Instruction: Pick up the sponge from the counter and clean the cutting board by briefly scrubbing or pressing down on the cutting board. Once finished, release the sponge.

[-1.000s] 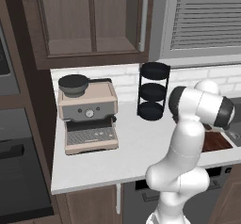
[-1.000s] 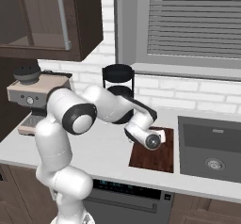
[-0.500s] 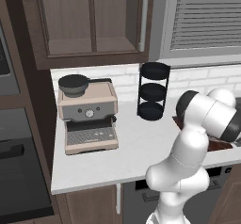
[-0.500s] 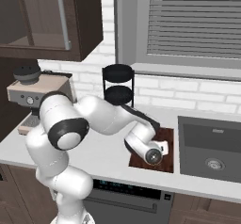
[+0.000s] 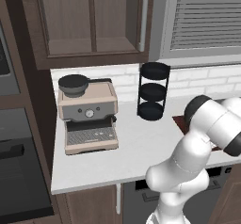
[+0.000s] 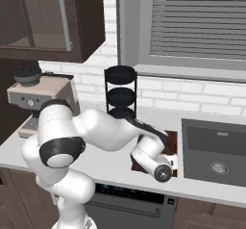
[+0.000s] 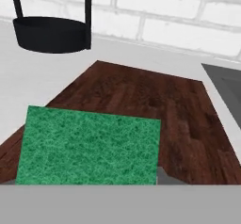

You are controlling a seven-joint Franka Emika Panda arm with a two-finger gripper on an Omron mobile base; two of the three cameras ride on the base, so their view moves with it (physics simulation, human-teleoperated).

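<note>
White brick backs the pale desk (image 5: 127, 148), with the coffee machine (image 5: 88, 115) at the left, the black three-tier rack (image 6: 120, 94) in the middle and the sink (image 6: 216, 151) at the right. Over the last second my arm has swung down and rightward: my wrist, which stood above the cutting board (image 7: 155, 110), now sits low over its near edge, and in the left base view my elbow has dropped to hide most of the board. My hand (image 6: 166, 168) hangs at the board's near right corner, by the sink. Looking along my hand, the sponge (image 7: 89, 145) is held in my gripper, green side toward me, close in front of me at the near part of the dark wood, touching it as far as I can judge. My grey finger pads show at the sponge's lower edges, so I can tell that I am gripping it. I judge that the sponge has reached the board, so the pressing or scrubbing is under way or about to begin, with only the release left after that.
</note>
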